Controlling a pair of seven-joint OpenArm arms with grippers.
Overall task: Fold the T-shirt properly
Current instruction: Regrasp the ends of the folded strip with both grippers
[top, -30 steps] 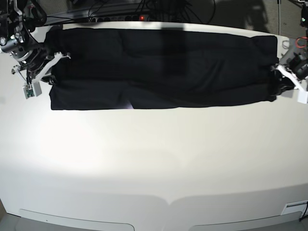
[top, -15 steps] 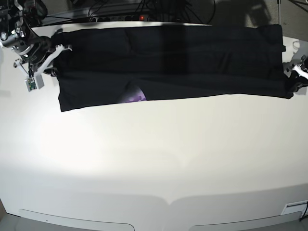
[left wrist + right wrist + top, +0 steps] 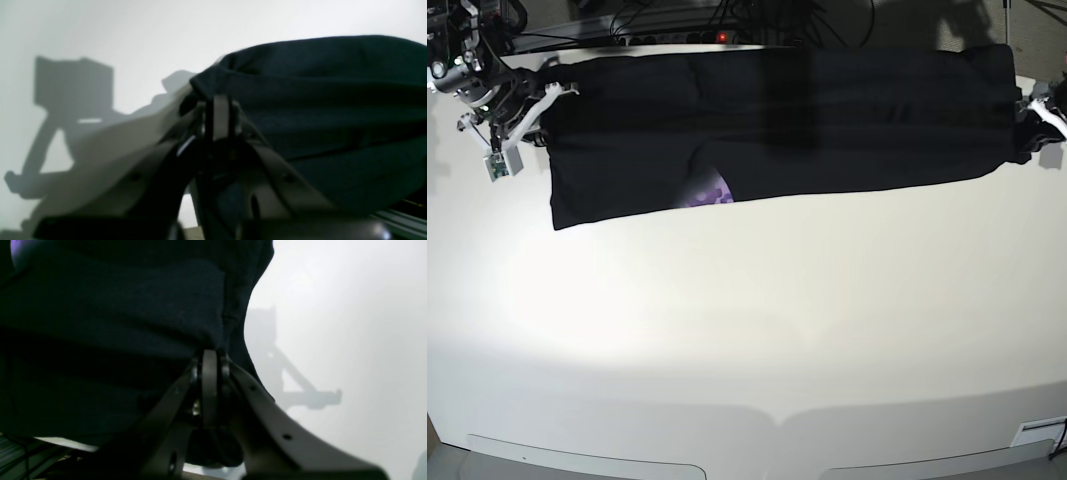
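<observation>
Both grippers pinch the T-shirt [image 3: 777, 120] taut: right gripper [image 3: 210, 356] clamped on cloth, left gripper [image 3: 218, 103] looks gripped too. They'd better lower evenly, or it wrinkles.

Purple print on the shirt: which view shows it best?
Base view: the purple print peeks out at the shirt's lower edge. The right wrist view catches only a purple sliver at the top corner; the left wrist view shows black cloth only.

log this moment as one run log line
phase: mid-fold | T-shirt: stretched along table's far edge, purple print peeking below hem | right end effector: shut on T-shirt | left end effector: at cloth edge, grip unclear
</observation>
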